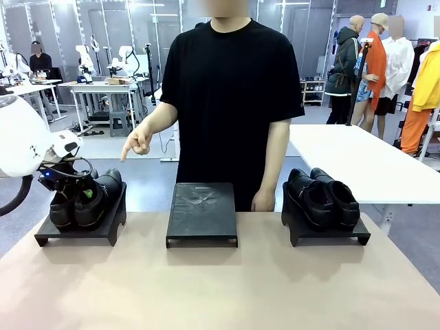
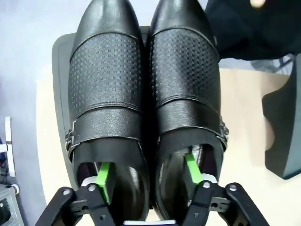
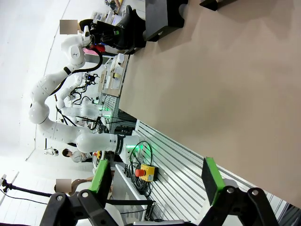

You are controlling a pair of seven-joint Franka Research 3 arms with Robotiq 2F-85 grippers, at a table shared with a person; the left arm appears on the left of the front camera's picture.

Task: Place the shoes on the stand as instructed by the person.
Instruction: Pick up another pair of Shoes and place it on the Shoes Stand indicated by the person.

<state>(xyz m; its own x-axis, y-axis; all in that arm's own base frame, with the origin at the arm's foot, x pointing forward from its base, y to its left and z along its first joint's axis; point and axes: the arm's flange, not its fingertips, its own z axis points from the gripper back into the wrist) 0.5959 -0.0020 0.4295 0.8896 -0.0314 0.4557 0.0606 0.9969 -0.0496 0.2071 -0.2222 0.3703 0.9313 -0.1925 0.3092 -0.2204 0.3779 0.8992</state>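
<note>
shoes: glossy black leather dress pair [image 2: 143, 94], stiff, slick; grab at heel collars
left gripper [image 2: 148, 176]: spread, one finger inside each shoe
right gripper [image 3: 155, 176]: empty, wide apart

Tan table [image 1: 220, 289] carries three black stands [image 1: 202, 213] in a row

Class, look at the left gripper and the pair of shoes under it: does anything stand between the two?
Nothing visible does. The left gripper is open, with one green finger down inside each shoe of the left pair, astride the adjoining inner walls.
</note>
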